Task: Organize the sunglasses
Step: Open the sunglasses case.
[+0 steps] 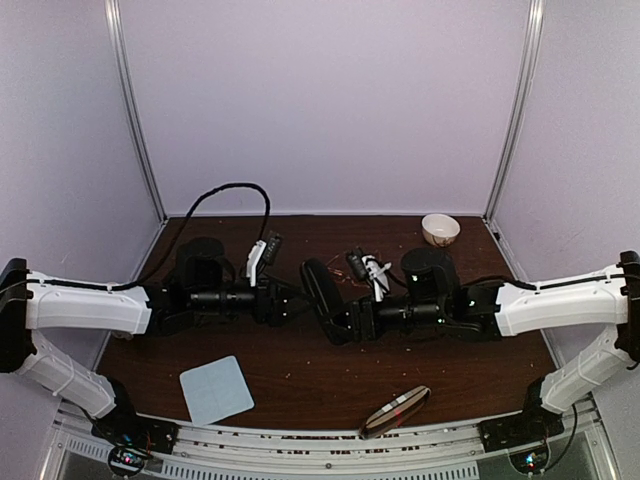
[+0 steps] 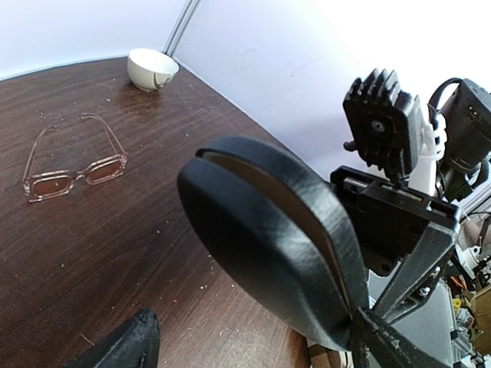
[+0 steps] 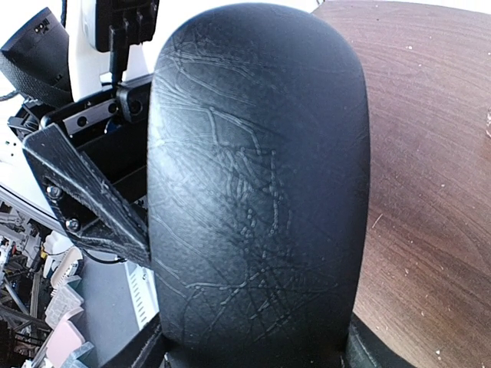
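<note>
Sunglasses [image 2: 73, 172] lie unfolded on counter [image 2: 115, 261]. Right tool [image 1: 335, 318] clamps black case [image 3: 257, 176]; left tool [image 1: 292, 300] spread wide, both fingers [image 2: 119, 345] in view.

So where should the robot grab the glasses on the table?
Probably the bridge of the sunglasses, coming straight down from above. They sit upright with both temple arms unfolded, so the thin front bar is central and free for the jaws.
</note>
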